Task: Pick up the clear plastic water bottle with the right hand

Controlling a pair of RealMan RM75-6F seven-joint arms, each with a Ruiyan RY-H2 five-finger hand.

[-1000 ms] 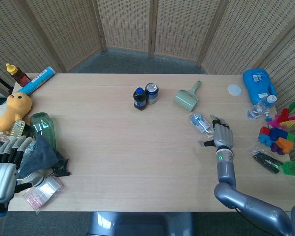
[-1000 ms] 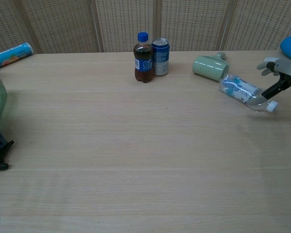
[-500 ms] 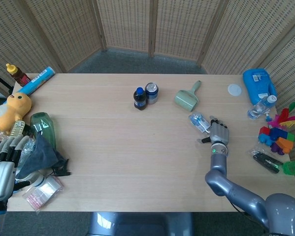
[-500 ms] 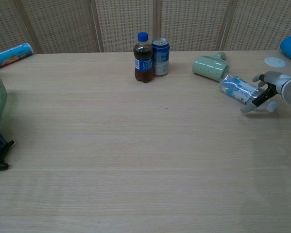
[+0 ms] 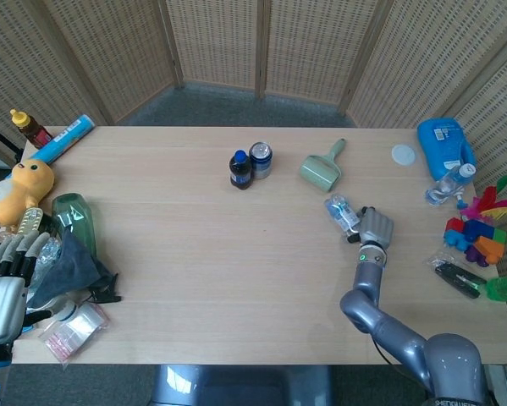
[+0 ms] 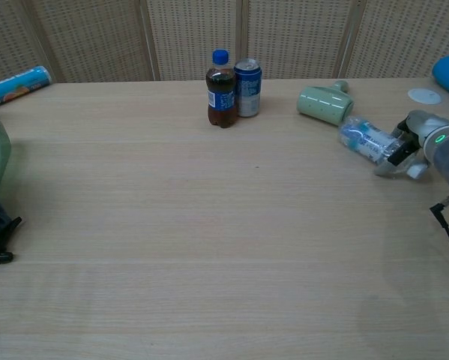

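The clear plastic water bottle (image 5: 342, 211) lies on its side right of the table's middle, its blue label (image 6: 365, 139) facing up. My right hand (image 5: 373, 228) sits at the bottle's cap end, and its fingers (image 6: 401, 144) curl over the neck while the thumb lies along the underside. The bottle still rests on the table (image 5: 236, 254). At the table's near left corner my left hand (image 5: 3, 288) holds nothing, its fingers straight and apart.
A green dustpan (image 5: 322, 169) lies just behind the bottle. A cola bottle (image 5: 240, 168) and a can (image 5: 261, 159) stand mid-table. A blue jug (image 5: 443, 144), a second small bottle (image 5: 449, 182) and toys (image 5: 477, 237) crowd the right edge. A green vase (image 5: 74, 218), a cloth and a plush duck (image 5: 16, 190) sit left.
My right hand has slid left onto the bottle's cap end and its fingers have gone from spread to curled around the neck. The bottle has shifted slightly. The left hand has hardly moved.
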